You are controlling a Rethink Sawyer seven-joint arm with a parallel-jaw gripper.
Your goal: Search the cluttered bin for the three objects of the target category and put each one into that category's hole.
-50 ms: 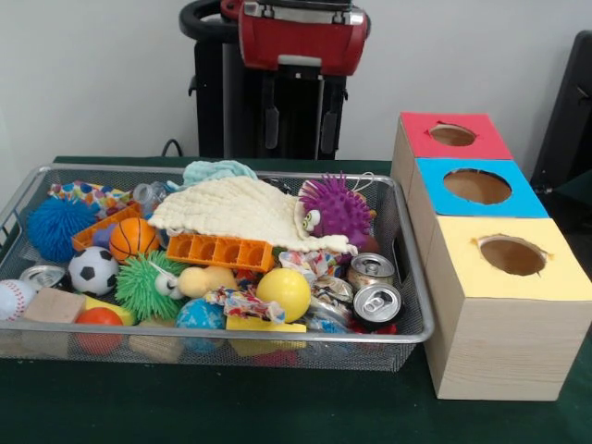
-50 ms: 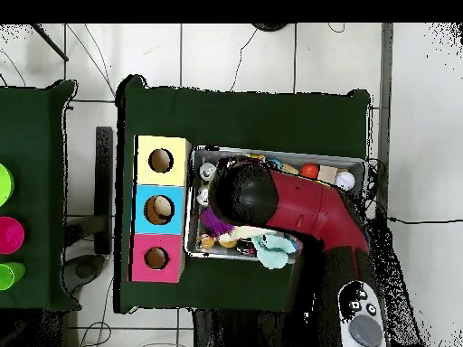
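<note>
A wire mesh bin (image 1: pixel 407 335) (image 2: pixel 271 154) holds mixed clutter. In it are drink cans (image 1: pixel 376 302), a soccer ball (image 1: pixel 93 270), a small basketball (image 1: pixel 132 238), a yellow ball (image 1: pixel 284 292), a baseball (image 1: pixel 14 298), spiky purple (image 1: pixel 335 208) and green (image 1: pixel 148 285) toys, a cream cloth (image 1: pixel 240 211) and a wooden block (image 1: pixel 54 305). Beside the bin stand three boxes with round holes: red (image 1: pixel 453 135) (image 2: pixel 155 258), blue (image 1: pixel 476 187) (image 2: pixel 158 209) and yellow (image 1: pixel 511 255) (image 2: pixel 161 161). The red arm (image 1: pixel 301 37) (image 2: pixel 298 203) hangs above the bin's far side. Its gripper blends into the dark behind it.
An orange slotted block (image 1: pixel 220 251) lies under the cloth's edge, and a teal cloth (image 1: pixel 217 171) sits at the far rim. The dark green table cover (image 1: pixel 231 407) runs in front of the bin. In the overhead view, coloured cups (image 2: pixel 7 233) stand on a separate table.
</note>
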